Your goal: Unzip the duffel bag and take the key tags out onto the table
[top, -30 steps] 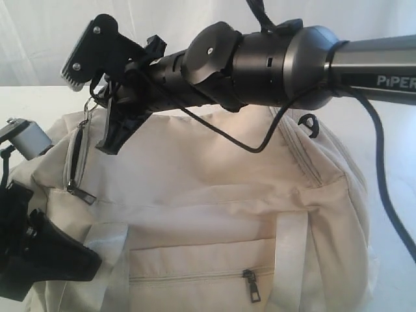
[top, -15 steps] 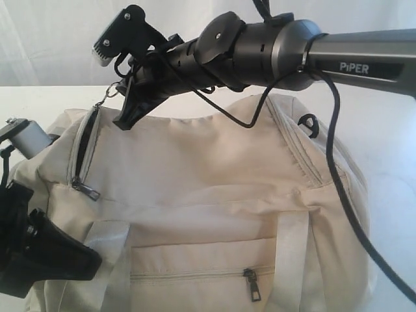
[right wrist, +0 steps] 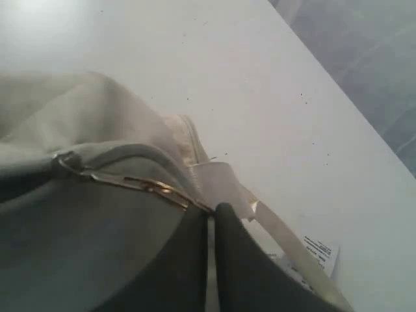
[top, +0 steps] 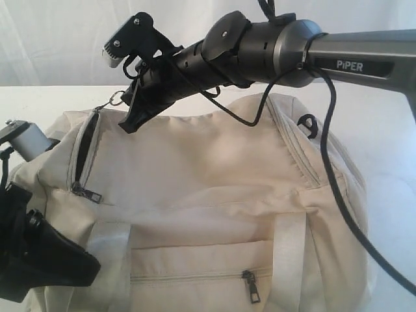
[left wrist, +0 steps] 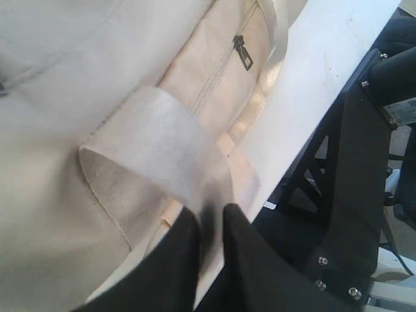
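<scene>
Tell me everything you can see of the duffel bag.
The duffel bag is cream fabric, slumped on the white table. Its grey zipper gapes near one end, showing dark inside. The right gripper pinches a metal zipper pull; a pale webbing strap runs between the fingers of the left gripper. The side pocket looks zipped shut.

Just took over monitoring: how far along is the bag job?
Done: the duffel bag has a short dark zipper opening. In hand: the right gripper pinches the zipper pull; a strap lies inside the left gripper. Left: the rest of the zipper; no key tags in view.
</scene>
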Motion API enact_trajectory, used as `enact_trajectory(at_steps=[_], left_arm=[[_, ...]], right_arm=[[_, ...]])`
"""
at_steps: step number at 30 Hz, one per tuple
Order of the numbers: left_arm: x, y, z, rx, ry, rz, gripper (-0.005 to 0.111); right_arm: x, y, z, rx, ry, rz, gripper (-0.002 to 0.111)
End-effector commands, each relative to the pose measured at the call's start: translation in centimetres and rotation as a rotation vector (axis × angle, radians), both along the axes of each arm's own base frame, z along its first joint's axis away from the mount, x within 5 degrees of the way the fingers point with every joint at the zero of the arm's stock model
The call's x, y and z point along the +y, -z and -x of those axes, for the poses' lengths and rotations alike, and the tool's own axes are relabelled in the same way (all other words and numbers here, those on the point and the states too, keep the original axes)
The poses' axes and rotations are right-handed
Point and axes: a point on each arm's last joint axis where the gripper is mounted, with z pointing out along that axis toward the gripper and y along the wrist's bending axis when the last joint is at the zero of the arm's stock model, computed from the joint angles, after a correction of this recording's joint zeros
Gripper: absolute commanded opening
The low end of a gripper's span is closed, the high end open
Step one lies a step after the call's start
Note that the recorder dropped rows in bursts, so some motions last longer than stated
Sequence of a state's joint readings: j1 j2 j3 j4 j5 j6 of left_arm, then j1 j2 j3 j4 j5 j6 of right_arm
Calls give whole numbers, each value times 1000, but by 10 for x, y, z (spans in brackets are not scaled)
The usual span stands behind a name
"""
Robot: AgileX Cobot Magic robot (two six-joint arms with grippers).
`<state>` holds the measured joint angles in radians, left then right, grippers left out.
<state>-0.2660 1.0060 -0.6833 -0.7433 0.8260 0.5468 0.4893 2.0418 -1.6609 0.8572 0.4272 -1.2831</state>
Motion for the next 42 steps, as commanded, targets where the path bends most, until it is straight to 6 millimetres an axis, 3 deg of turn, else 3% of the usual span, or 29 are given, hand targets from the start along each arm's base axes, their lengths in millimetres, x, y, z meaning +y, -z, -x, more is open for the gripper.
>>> enact_trajectory(at_steps=[1, 4, 9, 11, 13, 21, 22, 26, 27, 35, 42], left_arm=[[-1, -3, 4, 16, 22, 14, 56], [-2, -11, 3, 18, 19, 25, 71], [1, -51, -1, -109, -17, 6, 69], [14, -64, -8, -128, -173, -108, 69], [24, -63, -18, -167, -295, -199, 69], [12, -18, -73, -126, -376, -191, 69], [11, -14, -78, -117, -380, -197, 64], [12, 3, -84, -67, -339, -286, 9], [13, 4, -83, -63, -329, -308, 0], [19, -1, -62, 9, -245, -382, 0], [21, -5, -52, 35, -216, -395, 0]], right_arm=[[-6, -19, 2, -27, 5, -22, 0], [-8, -32, 7, -46, 1, -34, 0], [-9, -41, 11, -57, -8, -42, 0], [-9, -40, 12, -46, -20, -40, 0], [-8, -40, 13, -35, -32, -37, 0], [-8, -39, 15, -18, -45, -36, 0], [-8, -39, 15, -18, -45, -36, 0], [-8, -40, 13, -34, -28, -40, 0], [-9, -40, 12, -43, -16, -41, 0], [-7, -25, -2, -68, 40, -33, 0], [-1, -24, -15, -87, 44, -50, 0]])
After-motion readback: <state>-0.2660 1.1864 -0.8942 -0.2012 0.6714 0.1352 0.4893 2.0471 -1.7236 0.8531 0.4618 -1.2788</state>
